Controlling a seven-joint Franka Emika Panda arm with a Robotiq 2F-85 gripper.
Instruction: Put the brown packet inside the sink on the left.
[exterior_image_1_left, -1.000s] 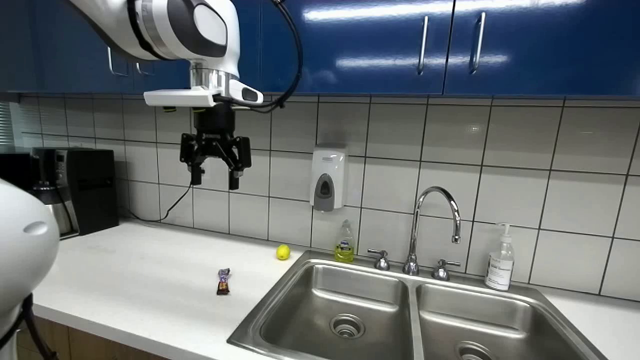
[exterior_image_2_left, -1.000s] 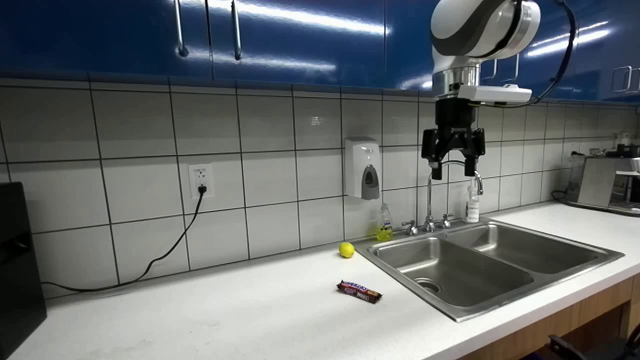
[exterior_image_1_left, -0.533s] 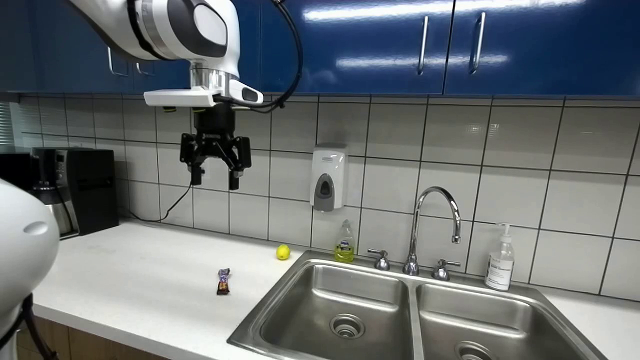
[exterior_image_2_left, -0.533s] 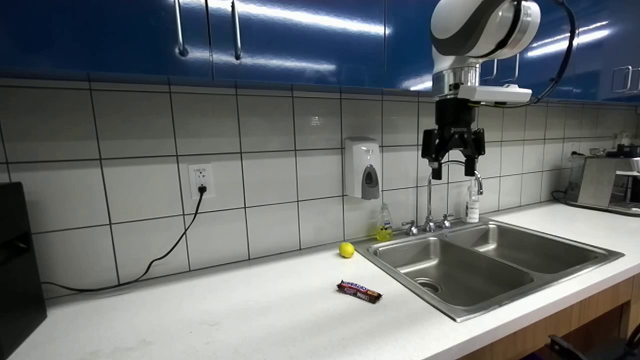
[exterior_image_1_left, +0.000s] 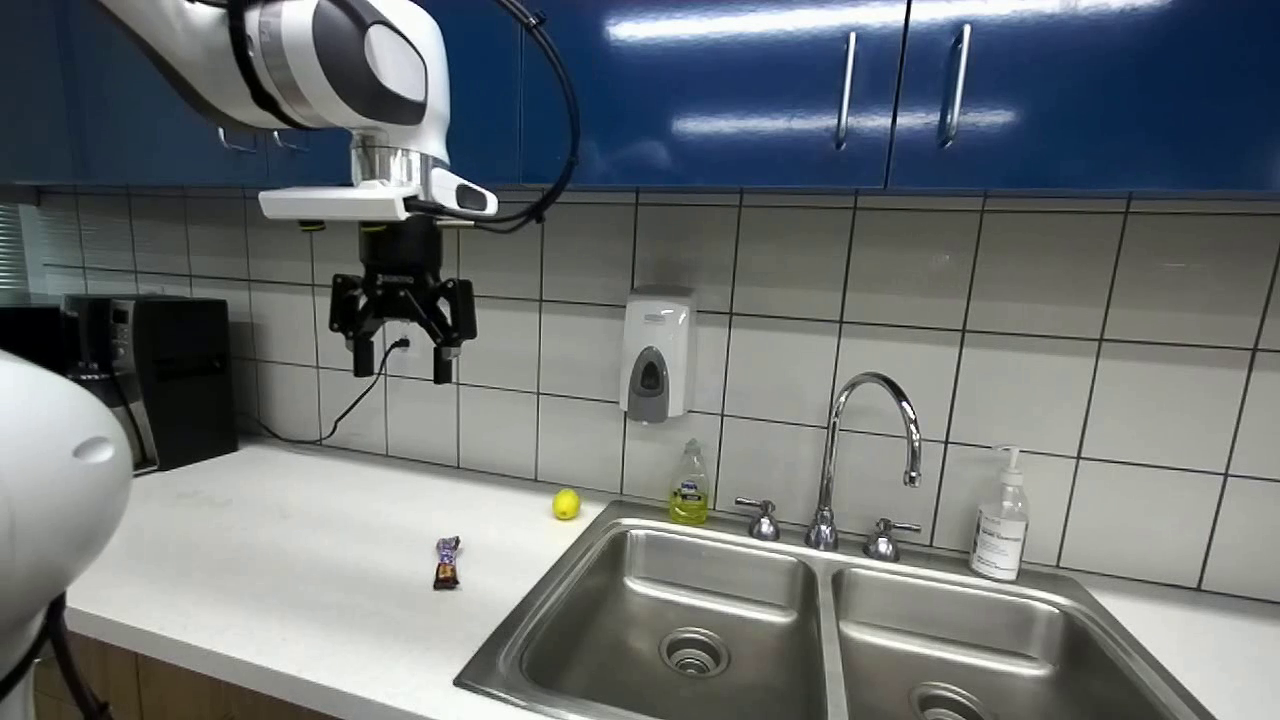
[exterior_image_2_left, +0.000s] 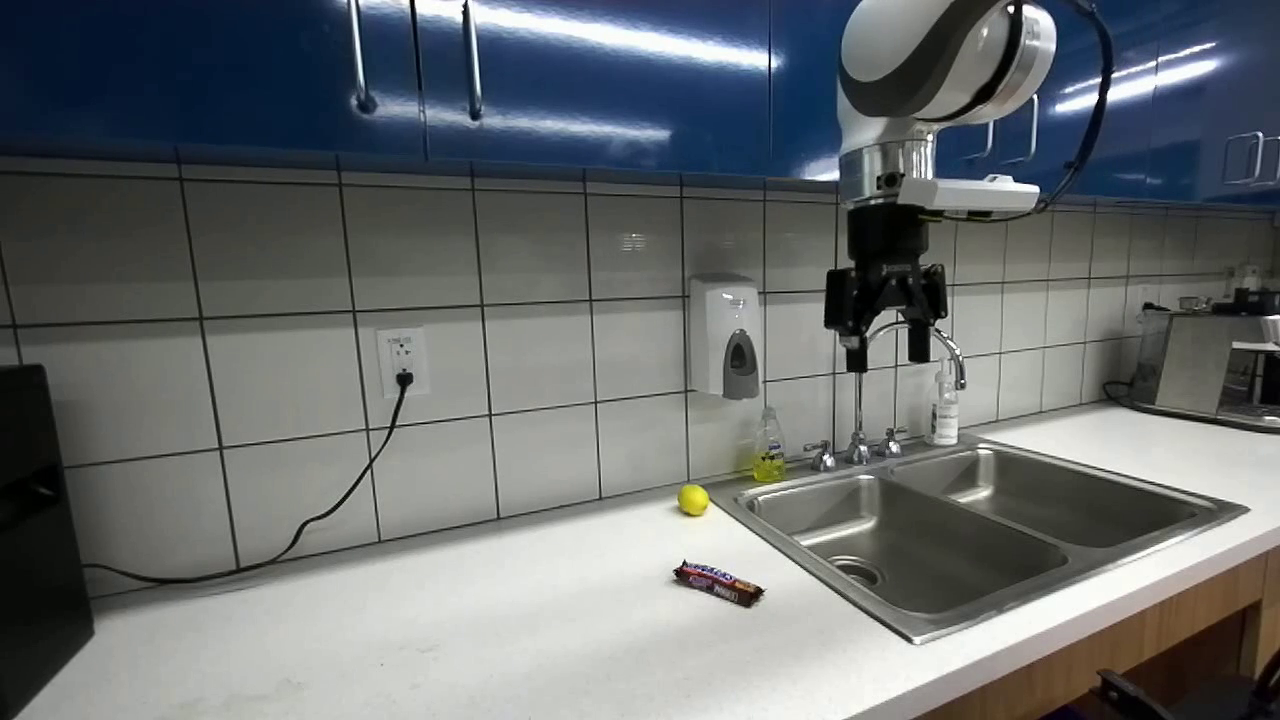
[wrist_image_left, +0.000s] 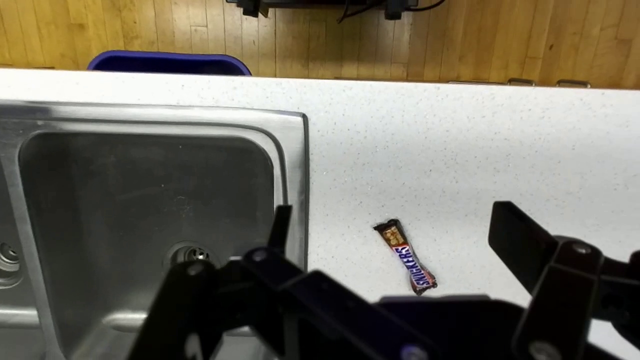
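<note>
The Snickers bar (wrist_image_left: 407, 256) lay on the white worktop (exterior_image_1_left: 300, 560). In an exterior view the left sink basin (exterior_image_1_left: 600, 640) sat between three and four o'clock of it, with the steel rim (exterior_image_1_left: 543, 600) between the two; the lemon (exterior_image_1_left: 566, 504) rested at two o'clock, and the dish-soap bottle (exterior_image_1_left: 689, 495) stood past it, near the sink's back edge. The end effector (exterior_image_1_left: 403, 365) hung well above the worktop, towards twelve o'clock of the bar, its fingers (exterior_image_1_left: 443, 368) spread wide apart. In an exterior view they partly hid the gooseneck faucet (exterior_image_2_left: 858, 448).

In the wrist view the end effector covered much of the six o'clock side, including some of the left basin's drain (wrist_image_left: 192, 251). The right basin (wrist_image_left: 12, 297) was cut off there at nine o'clock. Towards ten o'clock a purple object (wrist_image_left: 170, 62) showed only partly past the worktop's edge, its kind unclear, and a black thing (wrist_image_left: 325, 3) at twelve o'clock was too cropped to identify.
</note>
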